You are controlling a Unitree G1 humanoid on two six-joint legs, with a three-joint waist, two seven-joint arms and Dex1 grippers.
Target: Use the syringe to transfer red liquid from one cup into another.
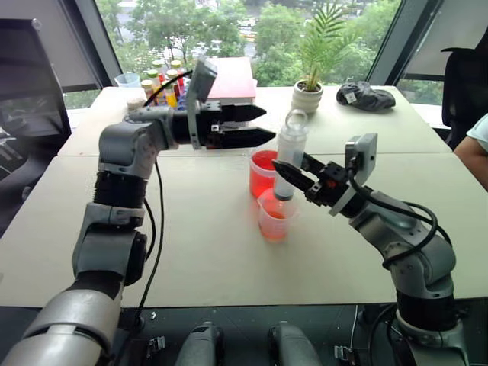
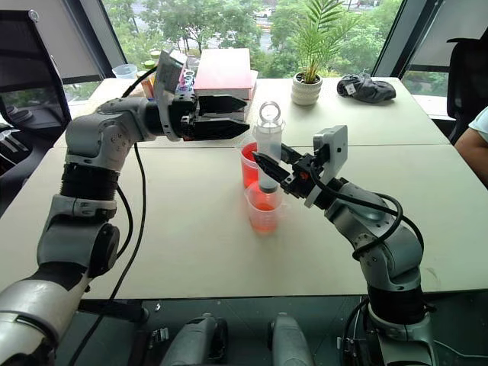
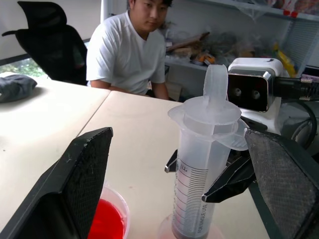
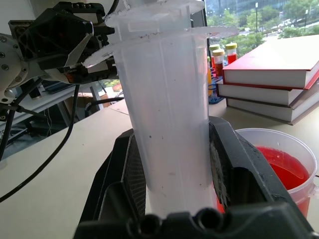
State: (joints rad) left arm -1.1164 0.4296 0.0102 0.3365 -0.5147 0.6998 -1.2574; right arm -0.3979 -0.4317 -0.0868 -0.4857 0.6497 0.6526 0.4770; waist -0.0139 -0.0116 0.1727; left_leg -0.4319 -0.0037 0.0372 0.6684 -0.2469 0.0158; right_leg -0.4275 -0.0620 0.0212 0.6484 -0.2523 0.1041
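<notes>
While the syringe [image 1: 288,156] is held upright by its barrel in the closed right tool [image 1: 293,172], its tip is set down inside the shorter cup [image 1: 274,216], which holds red liquid [image 1: 275,215]. The handled cup [image 1: 261,173] is seen just behind, touching or nearly so. The left tool [image 1: 259,126] is spread wide and empty, level beside the plunger top. Open worktop [image 1: 198,229] is left around the cups. Graduation marks are visible; their numbers cannot be read.
</notes>
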